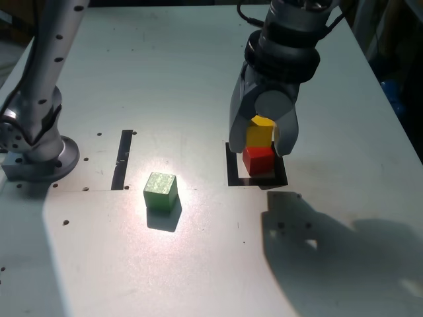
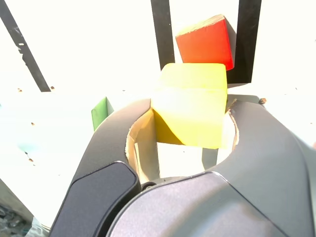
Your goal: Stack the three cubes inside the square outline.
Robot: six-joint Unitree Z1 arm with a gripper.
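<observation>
In the exterior view, the tool (image 1: 261, 148) reaches down over the right part of the bench (image 1: 198, 257), its fingers closed around the yellow cube (image 1: 259, 136). The wrist view shows the grasp from the other end, one finger against each side of the yellow cube. Directly below it in the exterior view is the red cube (image 1: 258, 161), standing on the bench within the square outline (image 1: 244, 181) and turned a little against the black tape. Whether the yellow cube touches the red one's top I cannot tell. The green cube (image 1: 160, 191) stands by itself on the bench, to the exterior view's left of the outline and slightly nearer, with a short shadow on its near side. Farther left, just beyond the green cube, lies the straight black strip (image 1: 122, 160). The arm's base (image 1: 42, 160) is at the exterior view's far left, and a broad shadow (image 1: 317, 251) spreads over the near right.
</observation>
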